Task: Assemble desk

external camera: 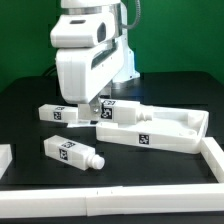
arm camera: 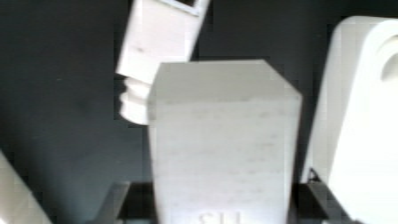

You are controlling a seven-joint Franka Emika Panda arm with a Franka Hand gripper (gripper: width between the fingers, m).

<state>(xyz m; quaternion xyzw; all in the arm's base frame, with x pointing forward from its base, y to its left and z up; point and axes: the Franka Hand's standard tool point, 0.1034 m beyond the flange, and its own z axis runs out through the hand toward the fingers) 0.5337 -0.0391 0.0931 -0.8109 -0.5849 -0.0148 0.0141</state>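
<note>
Early stage: your gripper (external camera: 90,104), at centre frame, clasps one leg (arm camera: 222,140); the panel (external camera: 175,130) lies at centre right with no leg seated in its sockets, and a spare leg (external camera: 68,152) waits at lower left.

desk panel (external camera: 178,128): flat | held leg (arm camera: 222,140): between fingers (arm camera: 128,200) | loose leg (external camera: 70,152): lying apart

No readable words, brands or numbers, only faint embossed characters on the held leg and black-and-white square tags (external camera: 57,115), one on the panel (external camera: 185,125) side wall, two on the leg (external camera: 125,113) beside the panel, one on the upper loose leg (external camera: 48,112) and two on the lower loose leg (external camera: 80,154) off the panel's end at the exterior view's left, patterns too small to decode.
</note>
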